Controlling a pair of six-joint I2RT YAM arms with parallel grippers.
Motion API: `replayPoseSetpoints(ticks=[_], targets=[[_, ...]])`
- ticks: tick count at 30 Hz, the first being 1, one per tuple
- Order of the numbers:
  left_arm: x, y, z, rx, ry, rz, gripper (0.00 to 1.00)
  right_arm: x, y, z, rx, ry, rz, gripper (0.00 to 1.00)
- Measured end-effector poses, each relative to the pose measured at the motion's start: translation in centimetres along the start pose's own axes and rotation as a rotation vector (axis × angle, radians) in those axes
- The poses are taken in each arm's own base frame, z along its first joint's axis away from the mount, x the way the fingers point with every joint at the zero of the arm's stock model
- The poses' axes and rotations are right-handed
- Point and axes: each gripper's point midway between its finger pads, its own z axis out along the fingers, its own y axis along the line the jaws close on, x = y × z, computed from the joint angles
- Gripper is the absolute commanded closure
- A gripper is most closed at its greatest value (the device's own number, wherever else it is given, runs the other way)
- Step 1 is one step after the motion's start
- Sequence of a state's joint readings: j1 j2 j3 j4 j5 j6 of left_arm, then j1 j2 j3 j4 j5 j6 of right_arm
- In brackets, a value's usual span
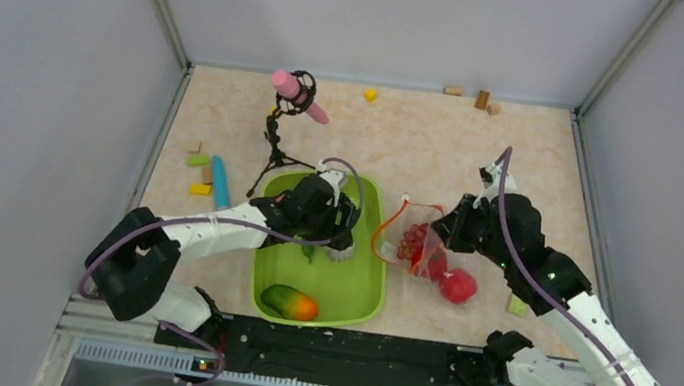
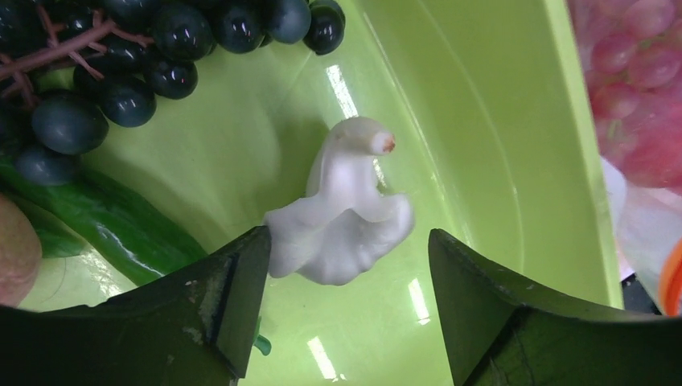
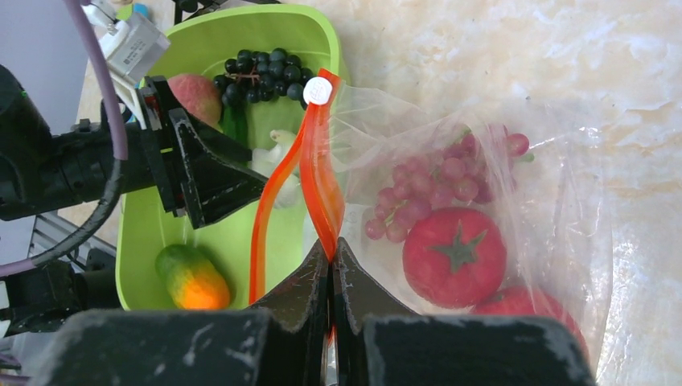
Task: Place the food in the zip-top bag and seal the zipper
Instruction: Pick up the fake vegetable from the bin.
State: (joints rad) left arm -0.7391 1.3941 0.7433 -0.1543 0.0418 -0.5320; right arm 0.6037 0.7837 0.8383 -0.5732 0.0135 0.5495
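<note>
Two arms reach over a marbled table (image 1: 525,158). At far left a light-blue stick (image 1: 219,182) lies on the table beside a few coloured blocks. The left gripper (image 2: 342,310) is lowered into the lime-green tray (image 2: 482,121) with its jaws spread wide. A white piece (image 2: 342,217) lies on the tray floor between the fingertips. One finger (image 2: 233,297) meets the edge of the piece, though contact cannot be confirmed, and the other finger stands apart from it. The far end of the tray holds dark grapes (image 2: 121,72), a cucumber (image 2: 112,225) and a peach (image 3: 195,95). An orange-green piece (image 1: 290,302) rests alone at the near end. Just right of the tray, the zip-top bag (image 3: 531,185) lies on the table with its mouth facing the tray. The two strips of the zipper (image 3: 320,173) are parted, so the mouth is open, and in the right wrist view they overlap the tray's rim. Inside the bag are pink-red grapes (image 3: 438,189), a tomato (image 3: 454,257) and a second red round fruit (image 3: 523,310), which is partly out of frame. The right gripper (image 3: 331,249) has its jaws pressed together, pinching one zipper strip around its middle.
</note>
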Motion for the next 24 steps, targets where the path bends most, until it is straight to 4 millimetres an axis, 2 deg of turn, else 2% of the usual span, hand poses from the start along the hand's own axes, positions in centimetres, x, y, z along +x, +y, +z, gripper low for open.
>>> replayPoseSetpoints(ticks=[9,13,18,24], targets=[[1.4,1.1,0.6,-0.043,0.056,0.001,0.24,0.1,0.3,0.0,-0.017,0.008,-0.007,1.0],[1.7,1.1,0.8,-0.044,0.066,0.0,0.31,0.2,0.4,0.0,-0.025,0.012,-0.008,1.0],[2.0,1.2,1.3,-0.047,0.08,-0.003,0.47,0.3,0.5,0.0,-0.03,0.015,-0.008,1.0],[2.4,1.3,1.5,-0.045,0.099,-0.009,0.74,0.3,0.5,0.0,-0.031,0.016,-0.008,1.0]])
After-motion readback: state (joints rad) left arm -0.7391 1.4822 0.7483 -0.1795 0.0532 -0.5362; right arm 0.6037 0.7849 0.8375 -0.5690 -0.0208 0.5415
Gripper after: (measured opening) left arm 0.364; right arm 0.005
